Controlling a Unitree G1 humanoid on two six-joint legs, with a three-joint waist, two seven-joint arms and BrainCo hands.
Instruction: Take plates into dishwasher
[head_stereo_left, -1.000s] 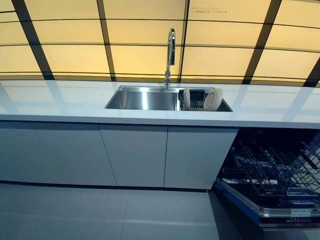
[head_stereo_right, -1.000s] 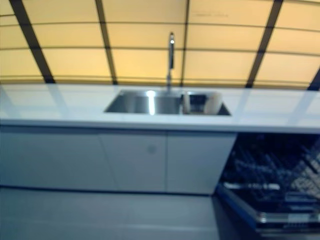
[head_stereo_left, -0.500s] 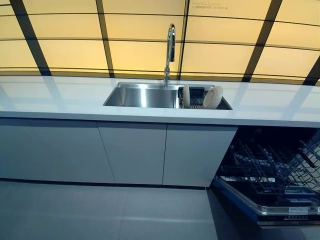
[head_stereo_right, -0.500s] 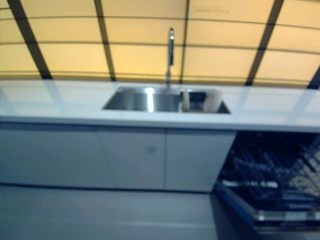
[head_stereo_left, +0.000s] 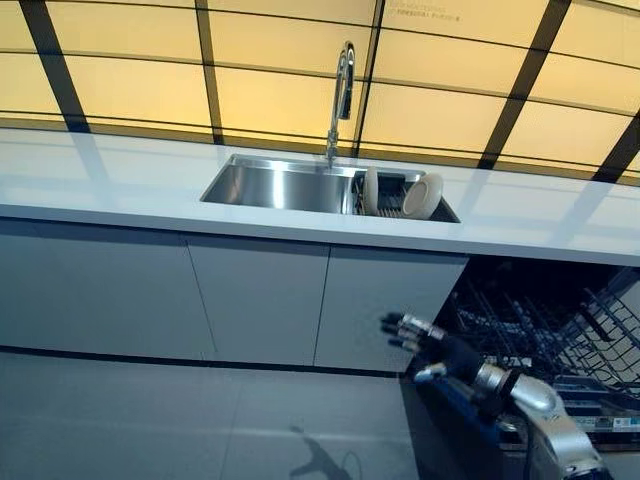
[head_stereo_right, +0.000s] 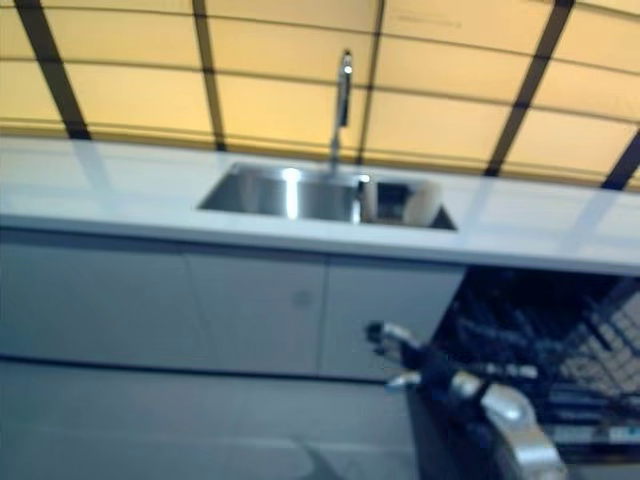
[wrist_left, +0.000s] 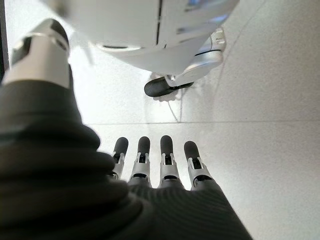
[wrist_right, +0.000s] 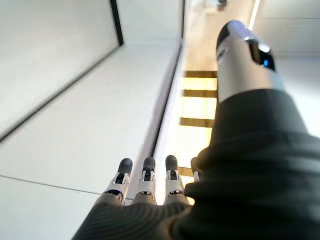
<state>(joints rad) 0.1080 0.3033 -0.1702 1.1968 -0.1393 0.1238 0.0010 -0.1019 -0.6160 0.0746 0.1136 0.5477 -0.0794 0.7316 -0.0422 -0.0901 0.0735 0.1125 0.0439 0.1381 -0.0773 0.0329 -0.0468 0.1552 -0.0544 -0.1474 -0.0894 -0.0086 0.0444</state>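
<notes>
Two plates (head_stereo_left: 400, 194) stand in the sink (head_stereo_left: 280, 184); below it, the empty right hand (head_stereo_left: 425, 340) hovers, fingers straight.

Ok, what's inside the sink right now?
The sink holds a dark rack at its right end, with two plates standing on edge in it. The left basin looks bare; the rack's slatted floor shows between the plates.

A long white countertop (head_stereo_left: 120, 185) runs along the wall, with a steel sink (head_stereo_left: 275, 185) sunk into it near its middle. A tall faucet (head_stereo_left: 342, 95) rises at the sink's back edge.
</notes>
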